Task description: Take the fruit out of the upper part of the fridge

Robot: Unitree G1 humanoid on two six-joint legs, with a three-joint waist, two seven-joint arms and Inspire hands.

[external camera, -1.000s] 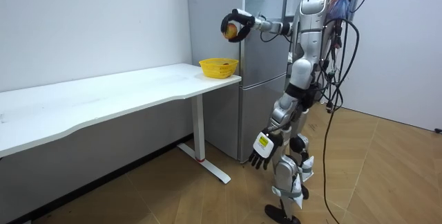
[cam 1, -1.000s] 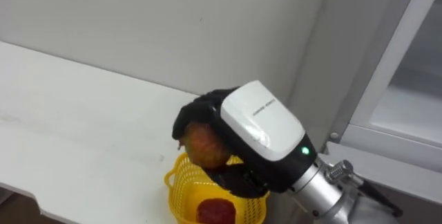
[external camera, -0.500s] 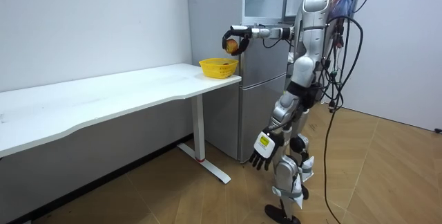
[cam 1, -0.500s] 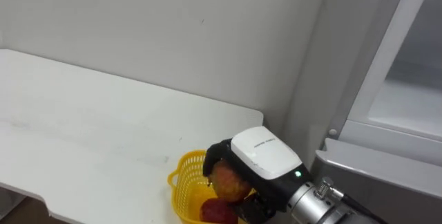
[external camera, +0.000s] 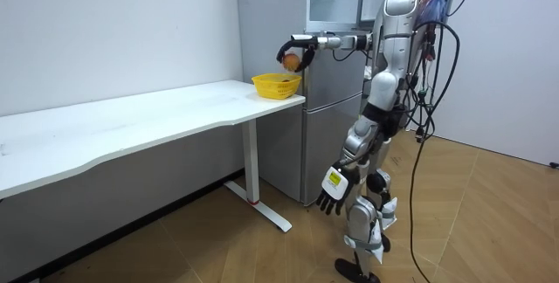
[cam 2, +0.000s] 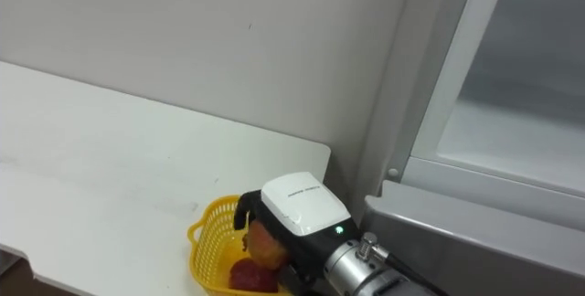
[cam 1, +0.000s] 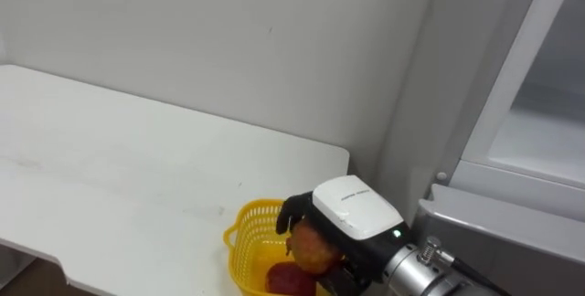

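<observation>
right hand (cam 1: 352,221): fingers curled round orange-red fruit (cam 1: 309,247) | fruit: over yellow basket (cam 1: 243,234) at counter (cam 1: 137,168) end | handling: likely round, firm, light, smooth, bruisable; cup around its widest part | left hand (external camera: 330,194): relaxed, empty, by thigh

White table (external camera: 131,126) spans from 9 o'clock to centre in the room view, set against the pale wall (cam 1: 228,31). Wood floor (external camera: 489,222) occupies 5 o'clock.

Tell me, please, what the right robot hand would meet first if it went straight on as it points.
Probably the red fruit in the yellow basket below the right robot hand, though depth is unclear.
</observation>
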